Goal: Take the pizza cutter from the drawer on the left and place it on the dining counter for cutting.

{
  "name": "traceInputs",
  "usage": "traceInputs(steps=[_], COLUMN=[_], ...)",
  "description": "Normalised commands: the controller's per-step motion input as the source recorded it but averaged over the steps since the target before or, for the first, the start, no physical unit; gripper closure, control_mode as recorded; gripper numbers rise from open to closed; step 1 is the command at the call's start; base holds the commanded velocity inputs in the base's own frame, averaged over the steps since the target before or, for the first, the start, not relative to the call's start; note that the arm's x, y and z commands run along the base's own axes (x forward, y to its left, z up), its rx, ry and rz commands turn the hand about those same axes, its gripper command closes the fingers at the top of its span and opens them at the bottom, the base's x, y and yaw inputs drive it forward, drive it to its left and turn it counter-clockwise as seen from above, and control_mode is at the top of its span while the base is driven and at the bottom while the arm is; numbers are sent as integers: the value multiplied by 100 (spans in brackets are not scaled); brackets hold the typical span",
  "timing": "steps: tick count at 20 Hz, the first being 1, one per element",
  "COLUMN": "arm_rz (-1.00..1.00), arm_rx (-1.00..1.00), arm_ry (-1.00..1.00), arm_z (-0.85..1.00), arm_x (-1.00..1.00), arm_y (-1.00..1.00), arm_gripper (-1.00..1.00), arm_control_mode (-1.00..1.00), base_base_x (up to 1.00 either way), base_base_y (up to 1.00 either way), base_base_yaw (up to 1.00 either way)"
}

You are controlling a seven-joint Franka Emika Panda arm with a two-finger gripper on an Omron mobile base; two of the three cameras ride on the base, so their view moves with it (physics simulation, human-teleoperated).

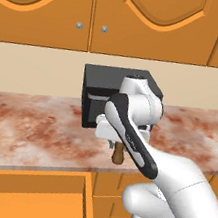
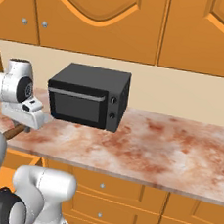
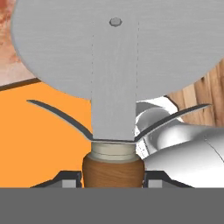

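Clamped on the brown wooden handle of the pizza cutter [image 3: 114, 78], the jaws press in from either side at 6 o'clock in the hand view, and the gripper [image 3: 113, 180] holds the tool so its round grey blade fans out toward 12 o'clock. A curved metal guard spreads to 9 and 3 o'clock just above the handle's pale collar.

From the left base camera, the handle end of the pizza cutter [image 1: 118, 155] pokes down below the white hand, above the front edge of the marbled worktop [image 1: 31, 128]. The black microwave [image 1: 97, 86] stands behind the arm at 12 o'clock from the hand. The drawer [image 1: 30, 193] hangs open at 7 o'clock, its plain orange inside showing.

From the right base camera, the gripper [image 2: 19, 125] sits at 9 o'clock of the microwave [image 2: 88, 95]; a brown sliver there is probably the cutter's handle, though little of it shows. Orange wall cabinets [image 2: 119, 21] run along 12 o'clock.
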Motion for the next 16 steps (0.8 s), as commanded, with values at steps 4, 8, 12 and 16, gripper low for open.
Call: traceInputs(steps=[4, 8, 12, 16], arm_rz=[0, 5, 8, 17], arm_rx=[-1, -2, -2, 0], arm_ry=[0, 0, 0, 0], arm_z=[10, 5, 0, 0], arm_x=[14, 2, 2, 1], arm_y=[-73, -65, -56, -42], arm_gripper=[100, 100, 100, 100], arm_control_mode=[-100, -100, -100, -100], base_base_x=[0, 0, 0, 0], base_base_y=[0, 0, 0, 0], base_base_yaw=[0, 0, 0, 0])
